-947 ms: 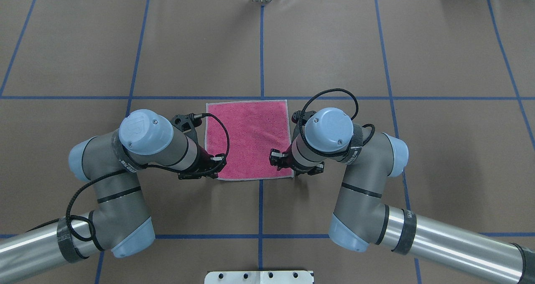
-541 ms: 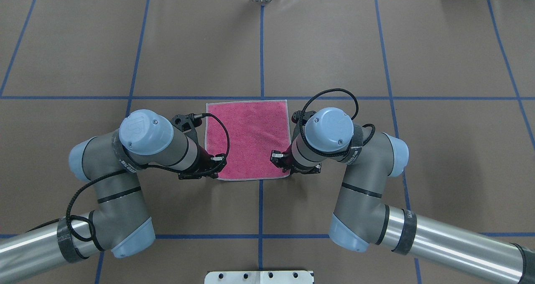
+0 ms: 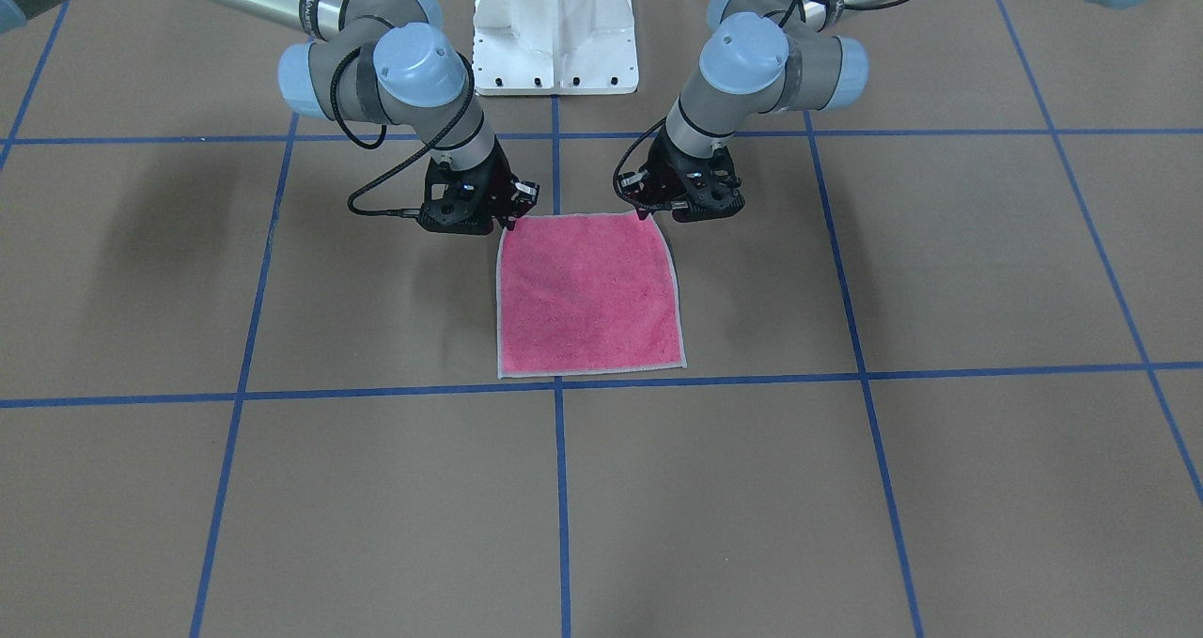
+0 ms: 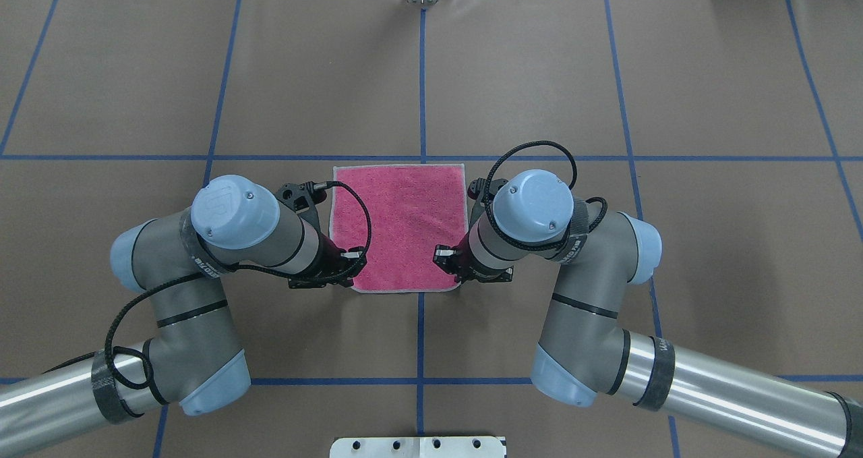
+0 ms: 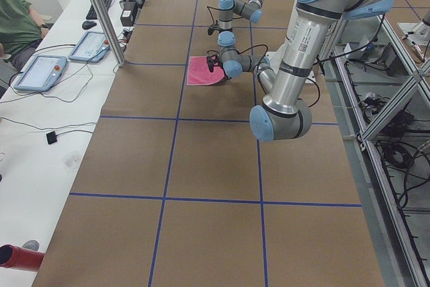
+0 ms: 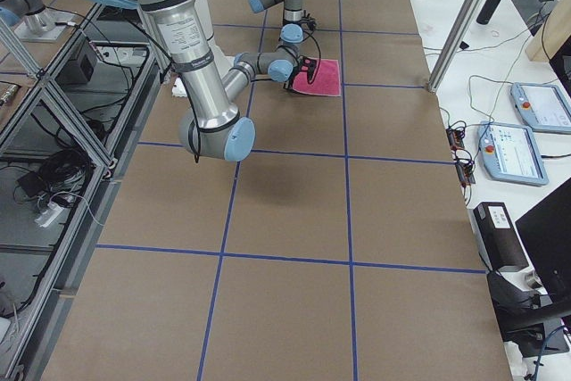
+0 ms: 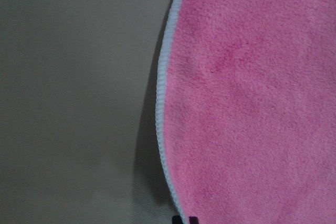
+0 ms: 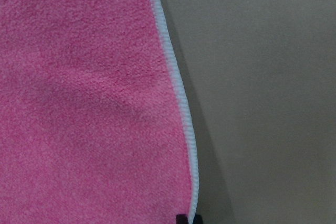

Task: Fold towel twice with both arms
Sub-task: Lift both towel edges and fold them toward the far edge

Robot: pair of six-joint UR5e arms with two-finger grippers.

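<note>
In the front-facing view, the small square pink terry-cloth towel (image 3: pixel 587 295) with a pale stitched border lies on the brown blue-taped desk (image 3: pixel 846 488) and stretches away from both hands. The right hand (image 3: pixel 512 208) sits at one robot-side corner and the left hand (image 3: pixel 648 208) at the other, and the edge between them looks slightly raised and drawn in. From overhead, those two corners vanish under the hands, while the opposite edge lies flat, well beyond the fingers. The two side views show only a pink patch just ahead of the wrists, too small to judge any grip. In the left wrist view the bordered edge curves down to dark fingertips (image 7: pixel 179 220) pinched together on it, with shadow under the cloth. The right wrist view mirrors this, its fingertips (image 8: pixel 181 219) closed on the border. Each hand therefore looks clamped on a towel corner. The cloth is probably light, soft and limp, so it may sag between the hands and slip from a shallow pinch. The stitched border at the corners seems the firmest hold.
</note>
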